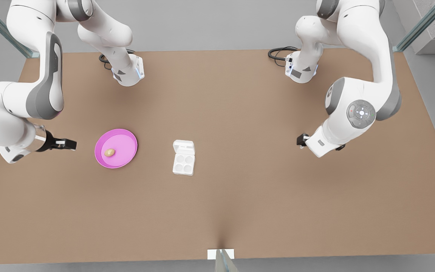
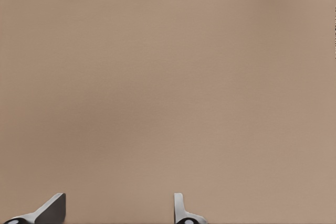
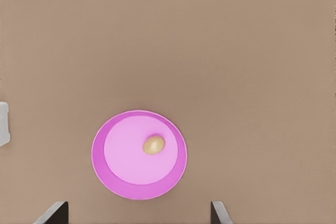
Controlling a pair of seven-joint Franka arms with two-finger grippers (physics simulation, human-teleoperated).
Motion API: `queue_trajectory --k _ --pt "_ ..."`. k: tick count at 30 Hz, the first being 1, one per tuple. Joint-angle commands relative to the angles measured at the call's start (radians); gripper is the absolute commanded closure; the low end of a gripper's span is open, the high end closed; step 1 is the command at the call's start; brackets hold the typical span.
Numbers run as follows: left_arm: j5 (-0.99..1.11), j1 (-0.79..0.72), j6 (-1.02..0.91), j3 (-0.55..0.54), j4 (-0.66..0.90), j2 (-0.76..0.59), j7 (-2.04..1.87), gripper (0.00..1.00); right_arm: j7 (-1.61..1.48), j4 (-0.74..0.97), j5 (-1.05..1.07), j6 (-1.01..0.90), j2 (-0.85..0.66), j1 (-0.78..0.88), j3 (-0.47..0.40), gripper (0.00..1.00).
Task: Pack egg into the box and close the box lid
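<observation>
A tan egg (image 1: pixel 109 152) (image 3: pixel 154 144) lies on a round pink plate (image 1: pixel 123 143) (image 3: pixel 123 174) at the front view's left. The white box (image 1: pixel 183 164) sits mid-table with four bare cups, and its box lid (image 1: pixel 184 146) is folded open on the far side. My right gripper (image 1: pixel 66 143) (image 3: pixel 137 212) hovers just left of the plate, open and holding nothing. My left gripper (image 1: pixel 302 140) (image 2: pixel 118 211) waits at the front view's right, far from the box, open over bare table.
Both arm bases (image 1: pixel 128 71) (image 1: pixel 300 68) stand at the table's far edge with black cables. A small white marker (image 1: pixel 220 254) sits at the near edge. A sliver of the box (image 3: pixel 3 124) shows in the right wrist view. Brown table stretches around plate and box.
</observation>
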Motion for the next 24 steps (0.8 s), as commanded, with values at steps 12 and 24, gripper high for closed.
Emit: queue_trajectory --k 12,24 --pt "-0.006 -0.043 -0.044 -0.009 0.027 -0.039 -0.079 0.0 -0.002 0.017 0.0 -0.016 0.136 0.014 -0.008 0.0" --pt "-0.006 -0.088 -0.245 -0.032 0.015 -0.069 -0.165 0.0 0.063 -0.472 -0.002 0.403 0.011 -0.031 0.075 0.0"
